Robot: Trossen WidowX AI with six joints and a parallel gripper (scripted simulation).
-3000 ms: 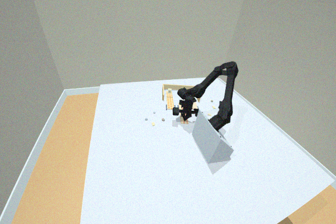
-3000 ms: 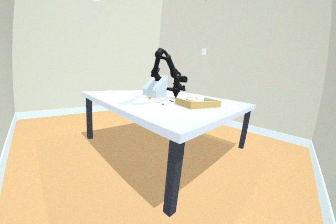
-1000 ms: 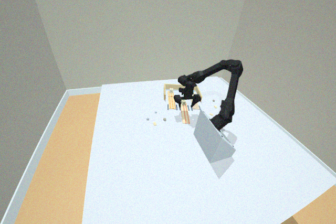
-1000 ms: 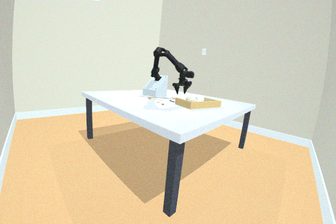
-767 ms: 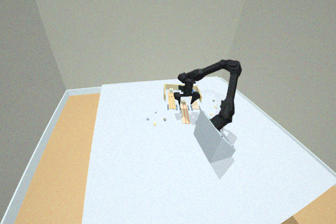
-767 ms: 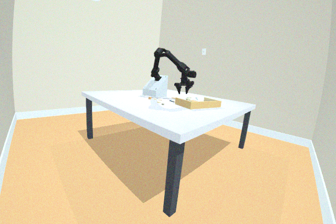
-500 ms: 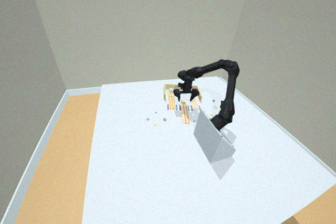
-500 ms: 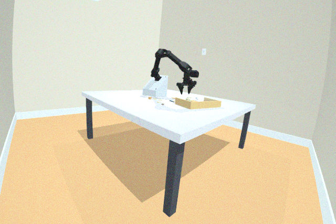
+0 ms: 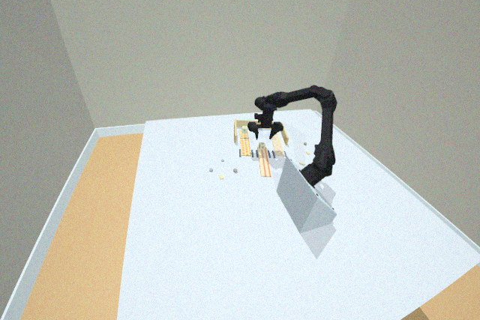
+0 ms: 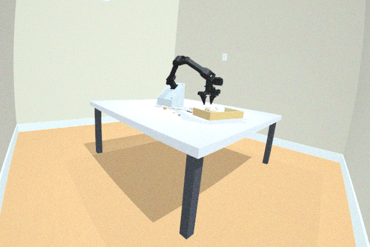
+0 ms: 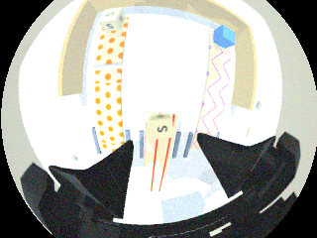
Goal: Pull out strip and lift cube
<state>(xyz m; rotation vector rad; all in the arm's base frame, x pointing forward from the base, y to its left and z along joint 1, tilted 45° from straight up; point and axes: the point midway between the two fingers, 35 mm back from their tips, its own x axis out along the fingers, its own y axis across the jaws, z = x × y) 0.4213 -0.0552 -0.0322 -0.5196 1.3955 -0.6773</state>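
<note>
Running left to right in the wrist view: an orange-dotted strip [image 11: 109,86], the red-lined strip [image 11: 160,159] carrying the labelled cube [image 11: 160,126], and a zigzag strip [image 11: 220,95]. Above the tabletop [image 9: 201,231], the end effector [image 9: 265,130] hangs spread wide, grasping nothing.

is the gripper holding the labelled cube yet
No, in the wrist view the labelled cube sits on the striped strip, clear of the open gripper.

Arm [image 10: 194,66] over tray [image 10: 219,114], fingers [image 10: 204,98] spread.
</note>
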